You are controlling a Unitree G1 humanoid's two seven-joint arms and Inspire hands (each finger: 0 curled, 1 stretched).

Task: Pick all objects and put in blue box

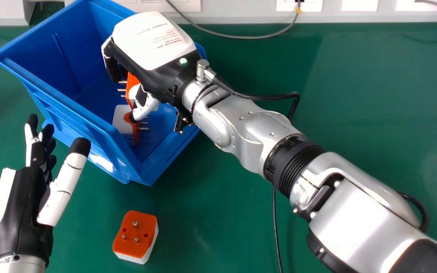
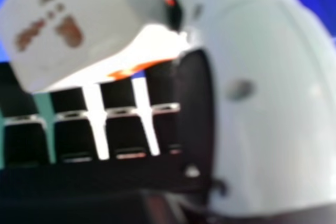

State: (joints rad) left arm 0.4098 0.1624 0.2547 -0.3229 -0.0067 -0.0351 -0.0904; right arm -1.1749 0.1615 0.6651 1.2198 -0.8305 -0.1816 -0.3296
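right hand: fingers curled round an adapter in the blue box, prob so I drop it gently
left hand: idle, fingers relaxed
leftover adapter: pins up, next

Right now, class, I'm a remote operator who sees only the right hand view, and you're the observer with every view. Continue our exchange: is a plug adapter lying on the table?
Observer: Yes, one orange and white plug adapter lies on the table.
Operator: Which way do its prongs point?
Observer: Upward.
Operator: Where is the left hand?
Observer: Outside the blue box, to the left of that adapter.
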